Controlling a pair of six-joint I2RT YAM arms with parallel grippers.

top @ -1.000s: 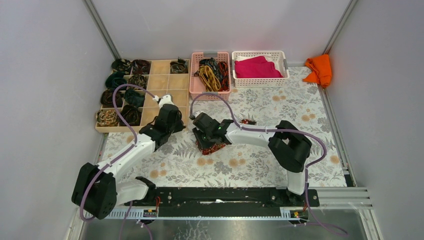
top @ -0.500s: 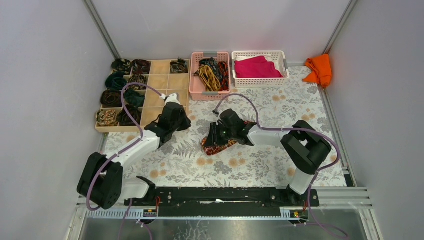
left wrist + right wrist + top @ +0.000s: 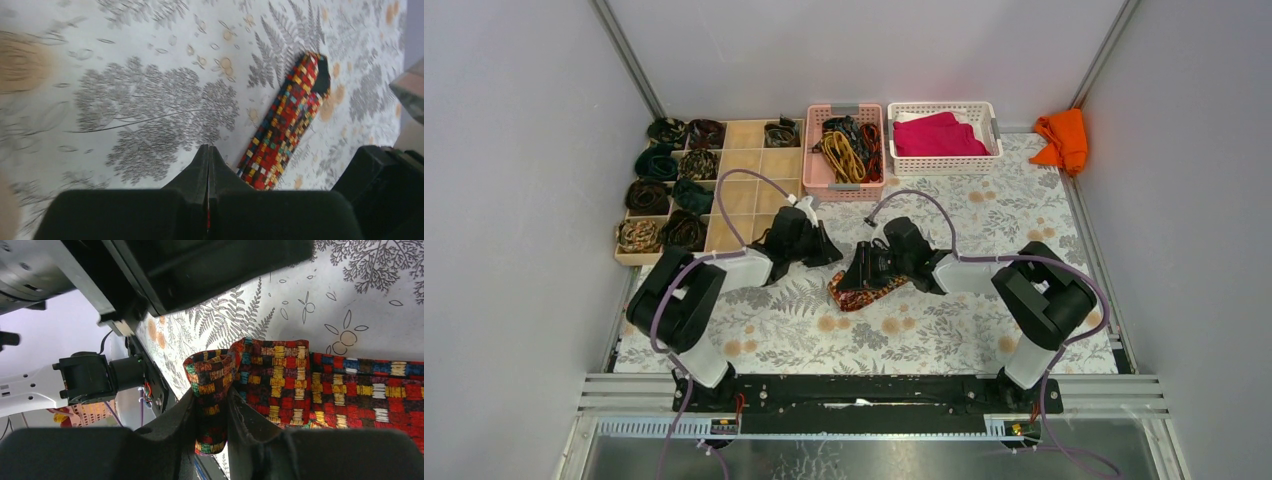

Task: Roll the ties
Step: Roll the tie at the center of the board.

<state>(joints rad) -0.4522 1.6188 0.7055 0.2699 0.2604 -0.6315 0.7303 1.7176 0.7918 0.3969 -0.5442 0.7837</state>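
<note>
I work in a lab test cell: bare grey panel walls (image 3: 514, 150) on aluminium framing (image 3: 628, 55) box in my table (image 3: 944, 335), with a black mounting rail (image 3: 864, 390) at the bottom.

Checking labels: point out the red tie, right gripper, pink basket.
red tie (image 3: 282, 127), left wrist view, middle of its flat length.
right gripper (image 3: 211, 397), right wrist view, between fingertips pinching the tie's fold.
pink basket (image 3: 845, 191), top view, near wall.

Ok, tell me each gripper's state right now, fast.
Left gripper: shut, holding nothing visible.
Right gripper: shut on a fold of the red patterned tie.
</note>
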